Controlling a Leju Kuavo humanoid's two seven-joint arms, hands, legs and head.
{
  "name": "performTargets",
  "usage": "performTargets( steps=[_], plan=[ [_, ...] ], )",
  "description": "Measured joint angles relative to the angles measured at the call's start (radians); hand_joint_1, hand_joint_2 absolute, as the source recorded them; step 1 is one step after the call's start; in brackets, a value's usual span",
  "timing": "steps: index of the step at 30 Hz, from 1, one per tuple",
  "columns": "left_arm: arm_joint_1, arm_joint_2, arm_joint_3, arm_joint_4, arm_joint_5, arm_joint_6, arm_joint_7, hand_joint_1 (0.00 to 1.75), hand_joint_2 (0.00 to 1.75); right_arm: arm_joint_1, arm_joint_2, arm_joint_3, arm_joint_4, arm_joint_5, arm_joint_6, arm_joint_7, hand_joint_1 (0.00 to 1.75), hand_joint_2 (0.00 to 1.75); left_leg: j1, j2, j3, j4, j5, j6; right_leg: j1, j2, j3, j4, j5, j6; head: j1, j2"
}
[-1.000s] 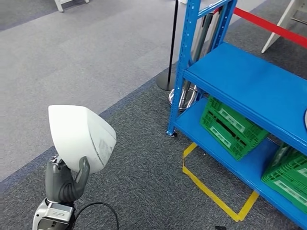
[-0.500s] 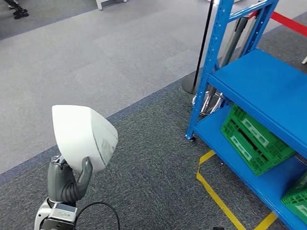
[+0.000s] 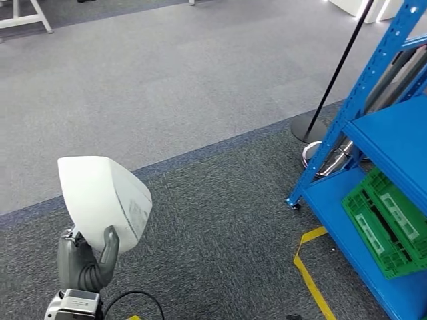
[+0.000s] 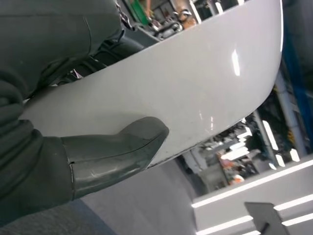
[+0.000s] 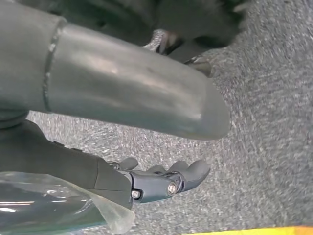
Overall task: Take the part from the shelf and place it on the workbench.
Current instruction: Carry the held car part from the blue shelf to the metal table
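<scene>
My left hand (image 3: 87, 261) holds the part (image 3: 103, 201), a white rounded shell with a faint label on its side, raised at the lower left of the head view. The thumb presses against the shell's underside. In the left wrist view the same white part (image 4: 191, 93) lies across my left hand (image 4: 55, 147), with the thumb laid on its smooth surface. The blue shelf (image 3: 393, 143) stands at the right edge. In the right wrist view my right hand (image 5: 155, 147) hangs over the carpet with its fingers apart and nothing in them.
A green crate (image 3: 387, 223) lies on the shelf's lowest board. Yellow floor tape (image 3: 309, 270) marks the dark carpet beside the shelf. A black stanchion pole with a round base (image 3: 308, 128) stands by the shelf's corner post. Light grey carpet (image 3: 151, 80) stretches ahead.
The whole picture has shifted: the camera has turned left, so the shelf has slid towards the right edge. My left hand still holds the white part in the same way.
</scene>
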Motion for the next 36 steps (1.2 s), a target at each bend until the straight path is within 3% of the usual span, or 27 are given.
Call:
performTargets(
  steps=[1,2,3,5,7,9,10,12,14,16,17,18,19,21,22,24,25,27,29,31,32,33,34,36],
  plan=[
    [0.004,0.000,0.001,0.000,0.000,0.000,0.000,1.75,1.75,0.002,0.000,0.002,0.000,0.000,0.000,0.000,0.00,0.00,-0.001,-0.014,0.000,0.000,0.000,0.001,0.000,0.004,-0.019,0.027,0.004,-0.001,0.000,0.000],
    [0.006,0.000,0.001,0.000,0.000,0.000,0.000,1.75,1.75,0.003,0.000,0.004,0.000,0.000,0.000,0.000,0.00,0.00,-0.002,-0.030,0.001,0.001,0.000,0.001,0.000,0.007,-0.021,0.014,0.028,-0.003,0.000,0.000],
    [0.007,0.000,0.001,-0.001,-0.001,0.001,0.000,1.75,1.75,0.003,0.000,0.006,0.000,0.001,0.000,0.000,0.00,0.00,-0.002,-0.044,0.003,0.002,0.000,0.000,0.000,0.014,-0.001,-0.041,0.068,-0.005,0.000,0.000],
    [0.007,0.000,0.002,-0.001,-0.001,0.003,0.000,1.75,1.75,0.003,0.000,0.009,0.000,0.003,0.000,-0.001,0.00,0.00,-0.002,-0.070,0.002,0.008,-0.003,-0.004,-0.003,0.059,0.055,-0.181,0.136,-0.011,0.000,0.000],
    [0.010,-0.001,0.003,-0.002,-0.002,0.012,0.001,1.75,1.75,0.002,0.000,0.012,0.000,0.010,-0.002,-0.006,0.00,0.00,-0.001,-0.091,-0.005,0.013,-0.003,-0.014,-0.005,0.095,0.089,-0.249,0.153,-0.015,-0.001,0.000],
    [0.020,0.000,0.003,-0.007,-0.003,0.030,0.001,1.75,1.75,0.003,0.000,0.020,0.000,0.025,-0.005,-0.016,0.00,0.00,0.002,-0.110,-0.011,0.012,0.001,-0.026,-0.003,0.084,0.098,-0.255,0.153,-0.022,-0.001,0.000],
    [0.028,0.000,0.004,-0.011,-0.003,0.040,0.002,1.75,1.75,0.003,0.000,0.026,0.000,0.035,-0.006,-0.021,0.00,0.00,0.002,-0.103,-0.014,0.016,-0.002,-0.032,-0.004,0.072,0.100,-0.259,0.156,-0.027,-0.001,0.000],
    [0.039,0.002,0.004,-0.021,-0.002,0.060,0.002,1.75,1.75,0.007,0.000,0.040,0.000,0.057,-0.007,-0.031,0.00,0.00,0.001,-0.054,-0.037,0.069,-0.039,-0.042,-0.006,0.042,0.106,-0.268,0.159,-0.038,-0.004,0.000],
    [0.047,0.004,0.005,-0.026,-0.002,0.075,0.002,1.75,1.75,0.015,-0.002,0.055,0.000,0.076,-0.005,-0.034,0.00,0.00,0.004,-0.008,-0.094,0.196,-0.106,-0.053,-0.004,0.008,0.109,-0.270,0.156,-0.045,-0.007,0.000],
    [0.058,0.007,0.005,-0.027,0.000,0.086,0.002,1.75,1.75,0.021,-0.004,0.068,0.000,0.089,-0.001,-0.032,0.00,0.00,0.011,0.002,-0.138,0.292,-0.137,-0.060,-0.003,-0.026,0.111,-0.270,0.152,-0.046,-0.007,0.000],
    [0.063,0.009,0.006,-0.028,0.000,0.090,0.002,1.75,1.75,0.023,-0.005,0.074,0.000,0.094,0.001,-0.031,0.00,0.00,0.014,0.006,-0.135,0.288,-0.123,-0.063,-0.003,-0.041,0.113,-0.270,0.150,-0.045,-0.007,0.000],
    [0.067,0.011,0.006,-0.029,0.000,0.092,0.002,1.75,1.75,0.024,-0.006,0.079,0.000,0.097,0.003,-0.030,0.00,0.00,0.016,0.012,-0.112,0.245,-0.094,-0.065,-0.003,-0.054,0.116,-0.269,0.147,-0.043,-0.007,0.000],
    [0.070,0.012,0.006,-0.030,0.000,0.093,0.002,1.75,1.75,0.024,-0.006,0.084,0.000,0.098,0.004,-0.030,0.00,0.00,0.018,0.027,-0.076,0.175,-0.057,-0.065,-0.003,-0.066,0.120,-0.269,0.144,-0.040,-0.007,0.000],
    [0.071,0.013,0.006,-0.033,0.000,0.094,0.002,1.75,1.75,0.024,-0.007,0.091,0.000,0.099,0.005,-0.030,0.00,0.00,0.012,0.065,-0.013,0.053,-0.016,-0.059,0.001,-0.087,0.126,-0.268,0.136,-0.030,-0.006,0.000],
    [0.072,0.014,0.006,-0.035,0.000,0.095,0.002,1.75,1.75,0.023,-0.008,0.094,0.000,0.100,0.006,-0.030,0.00,0.00,0.008,0.076,0.001,0.024,-0.012,-0.052,0.003,-0.095,0.129,-0.268,0.132,-0.024,-0.006,0.000],
    [0.076,0.015,0.008,-0.037,0.002,0.096,0.002,1.75,1.75,0.021,-0.009,0.099,0.000,0.100,0.006,-0.029,0.00,0.00,0.004,0.064,0.002,0.015,-0.015,-0.037,0.004,-0.113,0.137,-0.271,0.128,-0.012,-0.005,0.000],
    [0.078,0.015,0.008,-0.039,0.004,0.097,0.002,1.75,1.75,0.019,-0.009,0.102,0.000,0.100,0.006,-0.029,0.00,0.00,0.004,0.055,0.003,0.012,-0.013,-0.030,0.001,-0.111,0.140,-0.270,0.124,-0.006,-0.006,0.000],
    [0.079,0.016,0.009,-0.043,0.006,0.098,0.002,1.75,1.75,0.016,-0.009,0.107,0.000,0.101,0.007,-0.029,0.00,0.00,0.008,0.037,0.005,0.005,-0.008,-0.017,-0.003,-0.065,0.121,-0.228,0.094,0.003,-0.001,0.000],
    [0.077,0.018,0.011,-0.046,0.006,0.102,0.002,1.75,1.75,0.018,-0.011,0.110,0.000,0.103,0.008,-0.029,0.00,0.00,0.009,0.018,0.005,0.004,-0.006,-0.009,-0.004,-0.009,0.054,-0.100,0.033,0.006,0.005,0.000],
    [0.076,0.019,0.011,-0.045,0.009,0.107,0.001,1.75,1.75,0.024,-0.014,0.112,0.001,0.110,0.010,-0.029,0.00,0.00,0.007,-0.007,0.006,0.004,-0.006,-0.005,-0.003,0.004,-0.016,0.022,0.002,0.005,0.006,0.000],
    [0.076,0.020,0.011,-0.045,0.011,0.109,0.001,1.75,1.75,0.027,-0.016,0.113,0.001,0.114,0.012,-0.029,0.00,0.00,0.006,-0.021,0.007,0.004,-0.006,-0.004,-0.003,0.005,-0.031,0.034,0.016,0.004,0.006,0.000],
    [0.076,0.021,0.011,-0.045,0.016,0.110,0.000,1.75,1.75,0.029,-0.019,0.114,0.001,0.116,0.014,-0.030,0.00,0.00,0.005,-0.035,0.009,0.004,-0.007,-0.005,-0.003,0.008,-0.025,0.002,0.049,0.001,0.006,0.000],
    [0.075,0.022,0.010,-0.045,0.022,0.111,-0.002,1.75,1.75,0.030,-0.022,0.116,0.001,0.119,0.015,-0.030,0.00,0.00,0.005,-0.049,0.010,0.005,-0.007,-0.005,-0.003,0.019,-0.002,-0.063,0.093,-0.002,0.006,0.000],
    [0.071,0.024,0.008,-0.045,0.039,0.111,-0.006,1.75,1.75,0.030,-0.029,0.119,0.001,0.121,0.019,-0.028,0.00,0.00,0.004,-0.075,0.008,0.009,-0.009,-0.010,-0.006,0.071,0.053,-0.198,0.154,-0.007,0.005,0.000]
  ],
)
